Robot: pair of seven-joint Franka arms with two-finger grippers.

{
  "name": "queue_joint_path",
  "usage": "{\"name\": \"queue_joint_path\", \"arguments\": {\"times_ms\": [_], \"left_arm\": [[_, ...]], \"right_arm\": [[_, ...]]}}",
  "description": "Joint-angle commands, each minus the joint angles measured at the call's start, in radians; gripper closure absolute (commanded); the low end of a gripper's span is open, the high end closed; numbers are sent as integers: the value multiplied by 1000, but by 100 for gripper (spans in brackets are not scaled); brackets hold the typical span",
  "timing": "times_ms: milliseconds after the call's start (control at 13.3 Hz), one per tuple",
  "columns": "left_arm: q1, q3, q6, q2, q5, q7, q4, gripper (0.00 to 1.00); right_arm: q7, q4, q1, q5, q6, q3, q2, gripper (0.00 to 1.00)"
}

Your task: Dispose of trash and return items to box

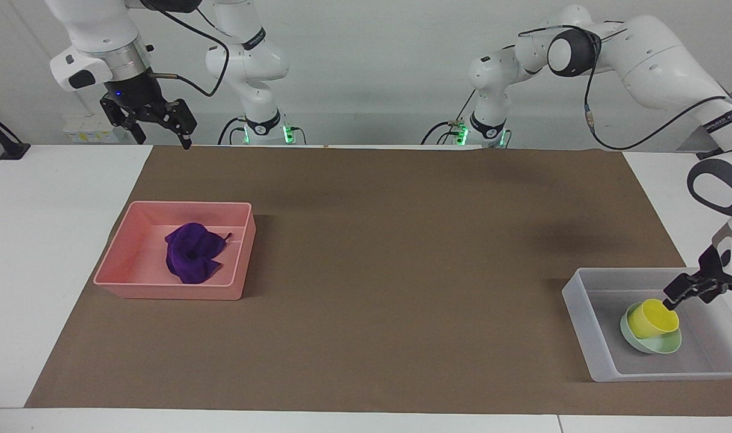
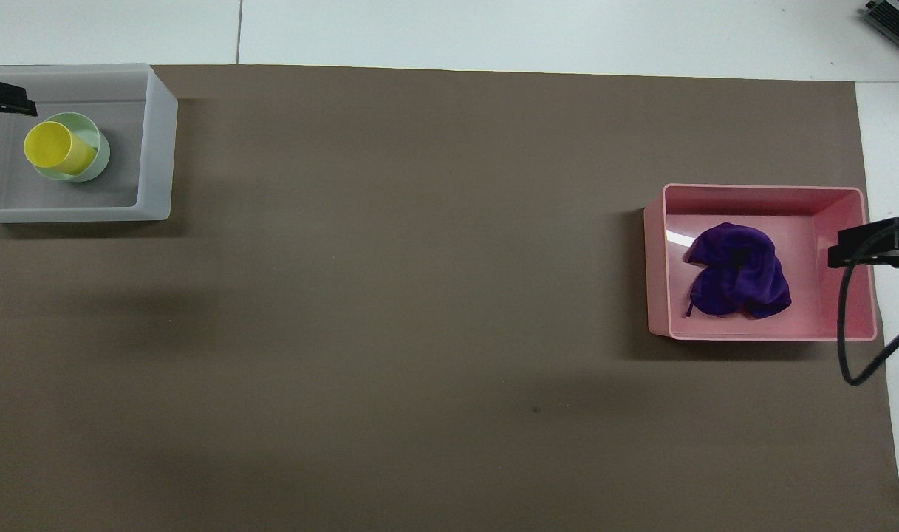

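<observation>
I see the cup nested in the bowl inside the box at the surface's left-arm end. My left gripper hangs above it, fingers wide; the right gripper waits, fingers wide. The task looks finished.

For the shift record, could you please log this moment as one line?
left end effector: open, over box | yellow cup: nested in green bowl, in box | right end effector: open, waiting
</observation>
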Motion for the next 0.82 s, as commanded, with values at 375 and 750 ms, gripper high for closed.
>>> {"name": "queue_joint_path", "arguments": {"times_ms": [375,750], "left_arm": [[-128,9,-159,-268,18,9,-187,0],[-208,9,-232,-437,16,-2,-298,0]], "right_arm": [[17,-13,4,-1,2,-3,-14,0],[15,-15,4,-1,2,-5,-14,0]]}}
